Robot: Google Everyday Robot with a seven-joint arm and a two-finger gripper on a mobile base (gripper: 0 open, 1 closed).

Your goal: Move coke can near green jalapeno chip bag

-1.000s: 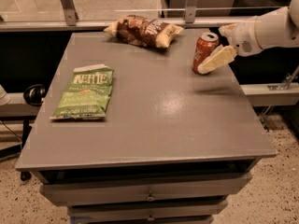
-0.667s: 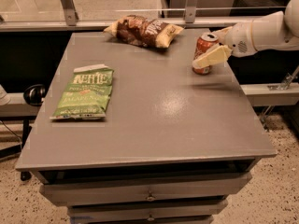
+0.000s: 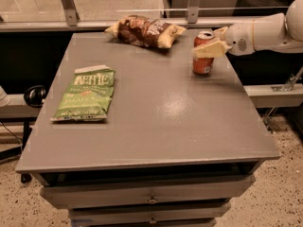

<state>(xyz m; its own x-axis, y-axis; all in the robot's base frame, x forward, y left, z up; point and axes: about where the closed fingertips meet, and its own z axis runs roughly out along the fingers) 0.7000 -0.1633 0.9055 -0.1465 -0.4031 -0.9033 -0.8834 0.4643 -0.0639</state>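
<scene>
coke can (image 3: 203,60): standing upright near the grey table's (image 3: 161,126) far right edge
gripper (image 3: 207,42): gripping the can's upper half, one finger in front, one behind
green jalapeno chip bag (image 3: 85,94): lying flat at left, well apart from the can
drawers (image 3: 151,195): sitting shut, contents hidden

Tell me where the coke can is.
Camera view: the coke can is at the far right of the table, beside the brown chip bag, with the gripper at its upper part.

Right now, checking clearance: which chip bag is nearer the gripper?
The brown bag, far edge, near the gripper at the can; the green bag lies across the table.
</scene>
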